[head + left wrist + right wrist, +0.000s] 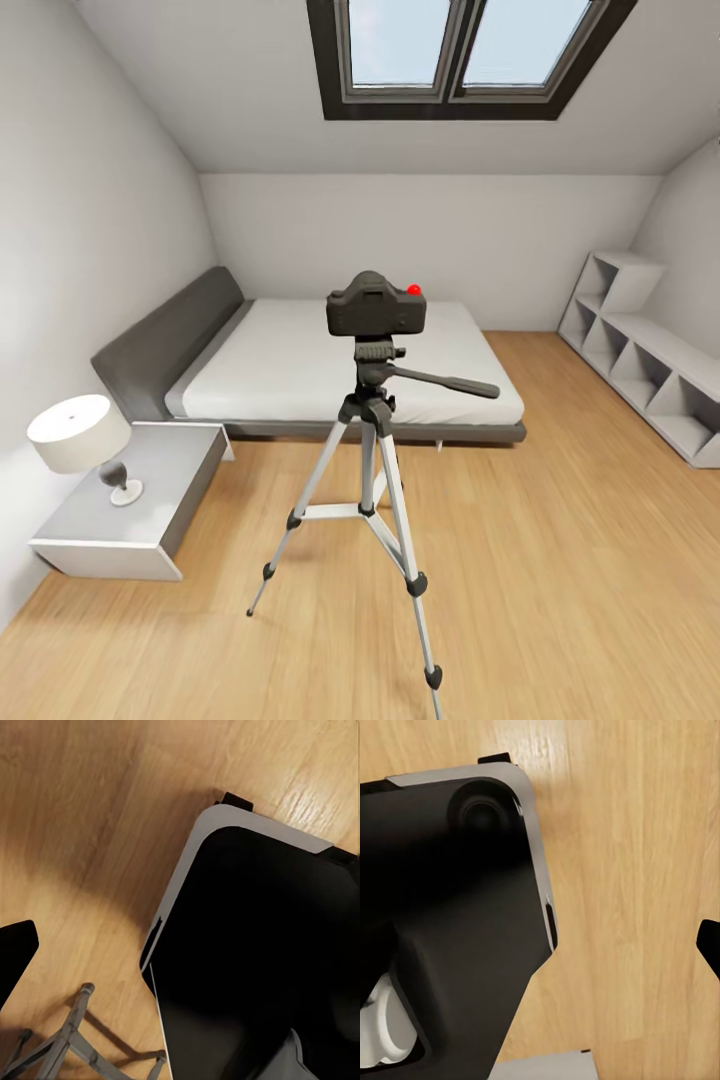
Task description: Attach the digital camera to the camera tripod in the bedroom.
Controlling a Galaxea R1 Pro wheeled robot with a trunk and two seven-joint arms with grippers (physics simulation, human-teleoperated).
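— What's along the left wall, from the head view?

— A white-shaded table lamp (80, 440) stands on a grey nightstand (165, 500) in the corner. Behind it sits the low grey bed (300, 370), its headboard against the left wall, a white mattress on top.

— And in the middle?

— The camera tripod (370, 480) stands on the light wood floor (560, 580) in front of the bed, silver legs spread, black pan head with its long handle pointing toward the right. The digital camera (376, 305) sits right on top of that head, upright, red dot on its top.

— Further right?

— White open shelving (640, 350) runs along the right wall. Overhead, a dark-framed skylight (460, 55) is set in the sloped ceiling.

— The grippers?

— The left wrist view looks down at the floor, the robot's dark base (255, 960) and the lower tripod legs; a black sliver at the edge may be a finger. The right wrist view shows the base and floor too, with a similar sliver. I can't tell whether either gripper is open or closed.
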